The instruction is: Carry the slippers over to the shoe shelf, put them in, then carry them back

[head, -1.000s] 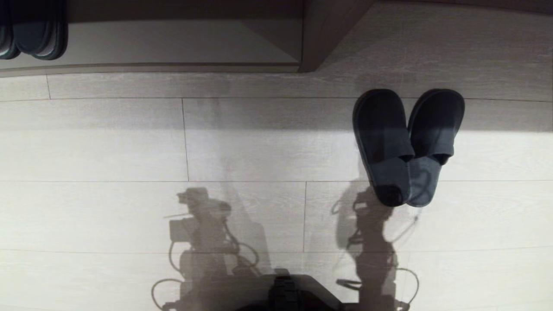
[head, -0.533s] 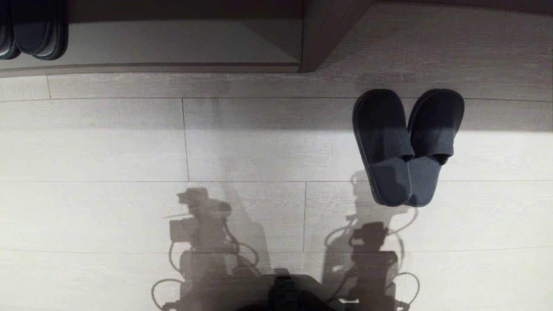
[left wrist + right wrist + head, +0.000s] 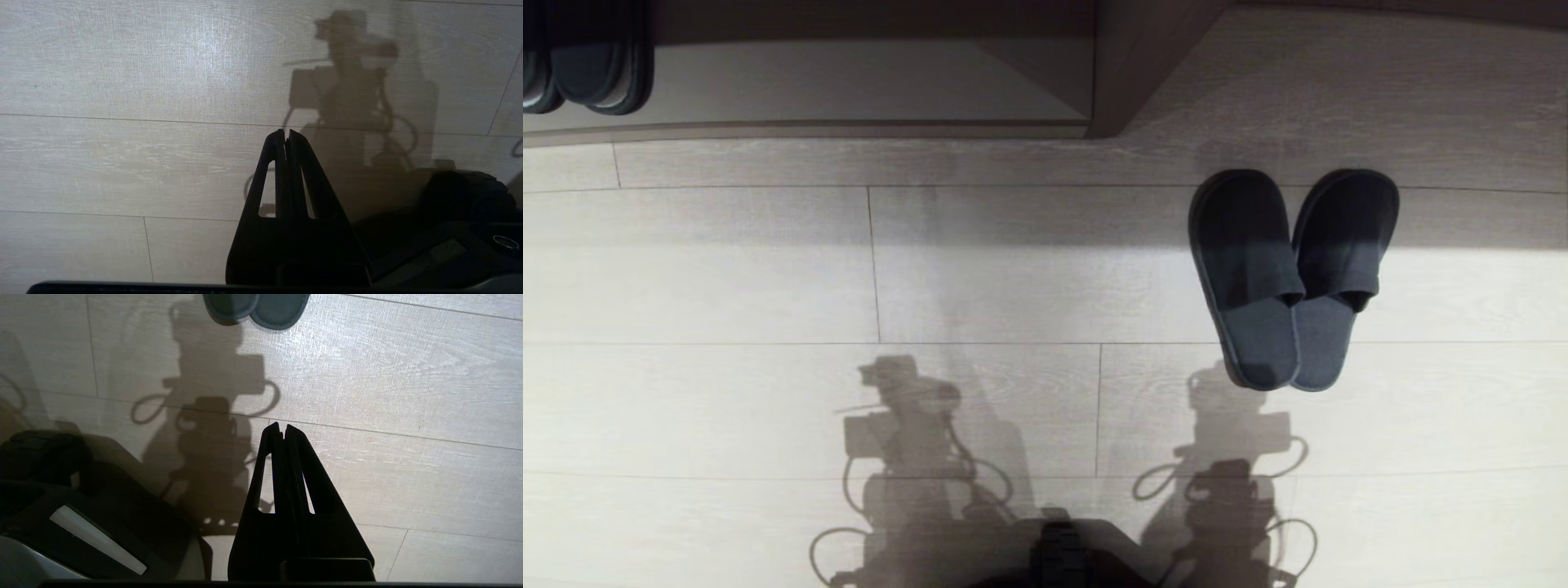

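The slippers (image 3: 1245, 269), a dark grey-blue fabric pair, lie on the pale floor at the right of the head view, their near ends overlapping; nothing holds them. Those near ends also show in the right wrist view, slippers (image 3: 257, 304). The shoe shelf (image 3: 849, 129) runs along the back left, with its upright divider (image 3: 1131, 65) left of the slippers. My right gripper (image 3: 282, 428) hangs shut and empty above bare floor, short of the slippers. My left gripper (image 3: 287, 134) is also shut and empty over bare floor. Neither arm shows in the head view, only their shadows.
Another dark pair of footwear (image 3: 588, 57) sits in the shelf at the far left. My dark base (image 3: 1054, 555) is at the near edge. Wood-plank floor lies between the base, the shelf and the slippers.
The right arm's shadow has slid back from the slippers' near ends toward my base. The slippers and the left arm's shadow have not moved.
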